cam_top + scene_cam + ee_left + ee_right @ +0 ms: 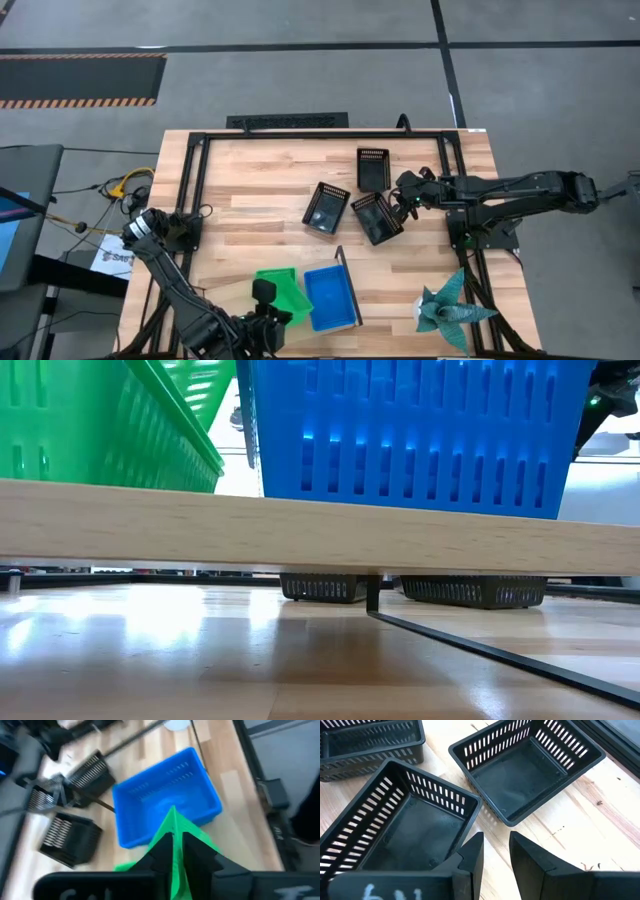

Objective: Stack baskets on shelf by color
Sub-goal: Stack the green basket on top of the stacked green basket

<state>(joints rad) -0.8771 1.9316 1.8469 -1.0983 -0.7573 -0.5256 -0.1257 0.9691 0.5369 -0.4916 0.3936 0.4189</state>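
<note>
Table [260,175]: big wooden top under everything.
Shelf [300,530]: light plank at the near edge, with a green and a blue basket on it.
Blue basket [331,297]: on the shelf, right beside a green one.
Green baskets [284,291]: two, one flat on the shelf, the other tipped and held above it.
Black baskets [325,209]: three in the middle of the table, close together.
Left gripper [175,851]: fingers pinched tight on the tipped green basket's rim.
Right gripper [495,852]: fingers apart, holding nothing, just beside a black basket.
Plant: teal, near the right corner.
</note>
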